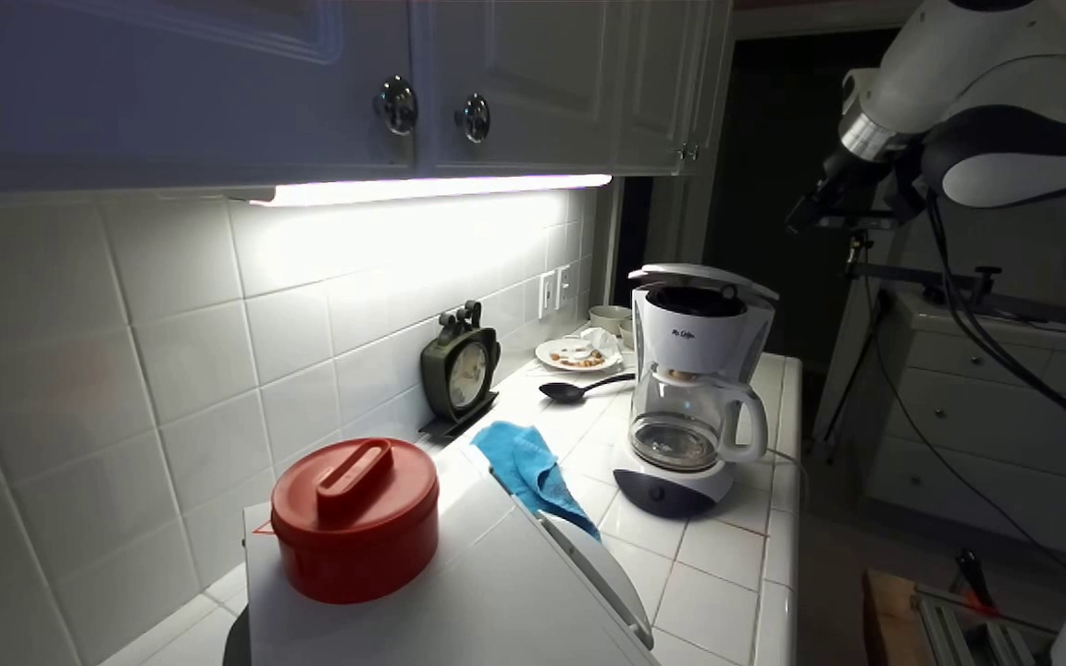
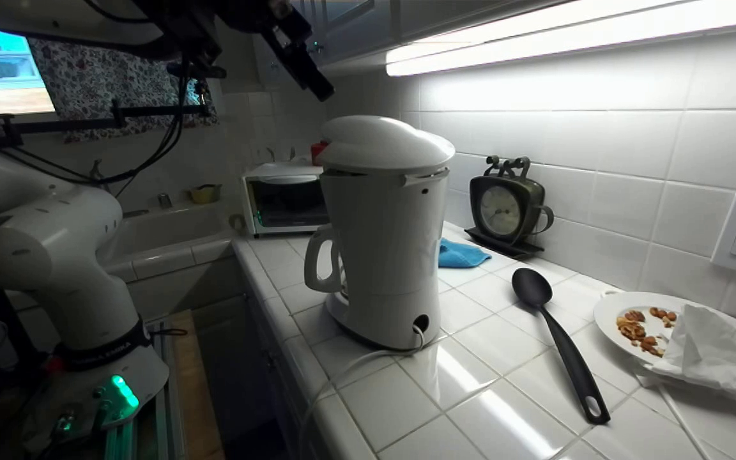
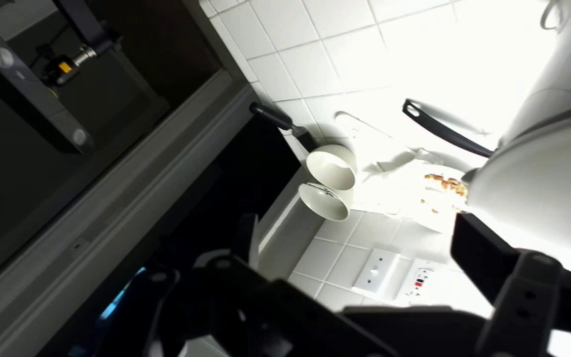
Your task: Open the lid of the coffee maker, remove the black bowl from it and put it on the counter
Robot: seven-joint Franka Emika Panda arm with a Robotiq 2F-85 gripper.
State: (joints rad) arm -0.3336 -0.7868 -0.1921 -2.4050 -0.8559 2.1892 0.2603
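The opening step is judged to be in hand: on the Mr. Coffee drip coffee maker [image 1: 698, 356], stood upright near the front edge of the white-tiled worktop [image 2: 393, 396], the hinged lid [image 2: 384, 144] is seen slightly ajar, a dark gap showing beneath it in both exterior views. Under it, the black filter basket [image 1: 692, 302] is made out only as a dark round rim, and is taken to be seated in place. The Robotiq gripper [image 3: 357, 225] is held above the lid's height on the front-edge side, apart from it, its jaws spread wide and nothing gripped between them. Next, one jaw will probably have to be brought under the free lip and the lid swung up and back until the basket can be reached from above; if released too early, it may drop shut. The coffee maker's long axis is vertical; its face is turned toward the corner occupied by the toaster oven [image 2: 288, 198], its corded back toward the opposite end, and the handle [image 1: 757, 427] of the glass carafe [image 1: 676, 437] is pointed at the front edge.
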